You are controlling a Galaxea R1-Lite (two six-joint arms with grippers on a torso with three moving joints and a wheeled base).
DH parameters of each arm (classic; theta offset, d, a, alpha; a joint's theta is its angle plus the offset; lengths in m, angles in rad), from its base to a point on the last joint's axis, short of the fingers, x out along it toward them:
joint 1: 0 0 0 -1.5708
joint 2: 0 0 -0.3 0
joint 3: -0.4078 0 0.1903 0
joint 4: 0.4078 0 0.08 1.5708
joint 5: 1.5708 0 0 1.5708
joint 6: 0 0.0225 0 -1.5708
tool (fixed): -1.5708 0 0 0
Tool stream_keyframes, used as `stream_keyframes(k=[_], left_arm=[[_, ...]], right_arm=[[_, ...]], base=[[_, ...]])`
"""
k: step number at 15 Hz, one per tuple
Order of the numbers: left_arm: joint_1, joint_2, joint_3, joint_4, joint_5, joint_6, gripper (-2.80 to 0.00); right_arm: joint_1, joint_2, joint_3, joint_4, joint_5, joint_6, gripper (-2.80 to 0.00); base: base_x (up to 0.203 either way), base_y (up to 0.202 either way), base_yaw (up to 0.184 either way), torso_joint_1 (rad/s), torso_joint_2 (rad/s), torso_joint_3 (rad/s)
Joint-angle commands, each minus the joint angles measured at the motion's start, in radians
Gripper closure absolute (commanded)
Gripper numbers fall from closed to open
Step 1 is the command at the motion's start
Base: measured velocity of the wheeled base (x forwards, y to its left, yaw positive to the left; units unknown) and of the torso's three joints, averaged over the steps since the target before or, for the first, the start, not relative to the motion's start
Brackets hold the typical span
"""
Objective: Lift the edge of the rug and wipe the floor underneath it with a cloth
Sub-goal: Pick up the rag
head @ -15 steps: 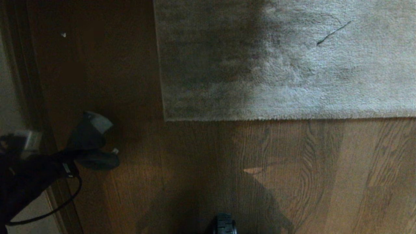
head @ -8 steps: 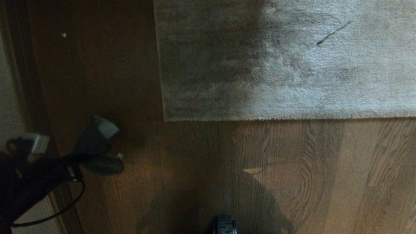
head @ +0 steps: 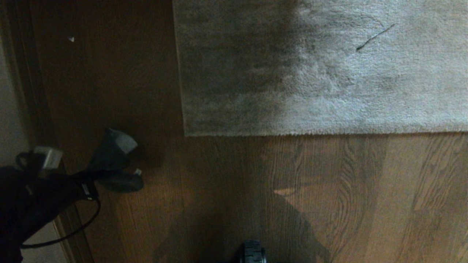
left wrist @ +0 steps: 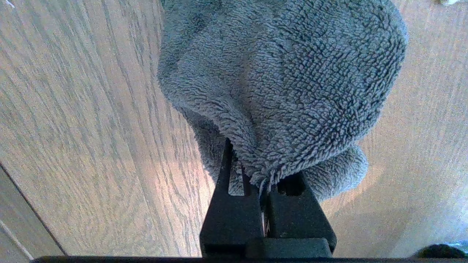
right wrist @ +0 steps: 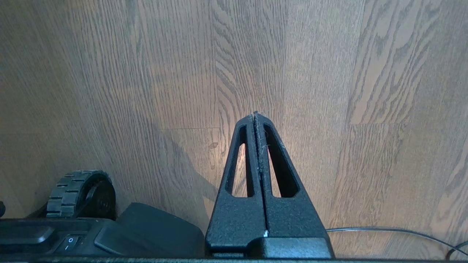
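The light grey rug [head: 329, 73] lies flat across the top of the head view. Its near rug edge [head: 310, 132] runs straight to a square corner [head: 186, 133]. Brown wooden floor [head: 329, 201] lies in front of it. At the lower left, my left gripper [head: 98, 172] is shut on the plush grey cloth [head: 117, 149], which hangs just above the boards, left of the rug corner and apart from it. In the left wrist view the cloth [left wrist: 285, 80] bunches over the left gripper [left wrist: 261, 182] and hides its tips. My right gripper [right wrist: 256, 117] is shut and empty, parked over bare floor [right wrist: 365, 73].
A dark baseboard and pale wall [head: 22, 91] run down the left side. A white speck [head: 71, 38] lies on the boards and a dark thread [head: 374, 36] on the rug. My base wheel [head: 254, 252] shows at the bottom; a thin cable [right wrist: 384, 230] trails by the base.
My left arm has carried the cloth a little to the right, toward the rug corner. The rug and the right arm have not moved.
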State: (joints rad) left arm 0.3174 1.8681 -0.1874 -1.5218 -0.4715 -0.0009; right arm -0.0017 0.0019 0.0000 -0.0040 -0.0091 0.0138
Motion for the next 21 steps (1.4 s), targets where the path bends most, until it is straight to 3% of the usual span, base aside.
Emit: stream_keyframes(k=[1,21], left_arm=[[-0.004,0.003,0.002,-0.048,-0.005,0.001,0.00],[-0.001,0.051,-0.066,-0.048,-0.007,-0.004,0.00]], right_arm=[[0.000,0.000,0.000,-0.001,0.000,0.000,0.00],[0.000,0.000,0.000,-0.001,-0.002,0.000,0.00]], base=[[0.000,0.000,0.000,0.000,0.00,0.000],[0.000,0.000,0.000,0.000,0.00,0.000]])
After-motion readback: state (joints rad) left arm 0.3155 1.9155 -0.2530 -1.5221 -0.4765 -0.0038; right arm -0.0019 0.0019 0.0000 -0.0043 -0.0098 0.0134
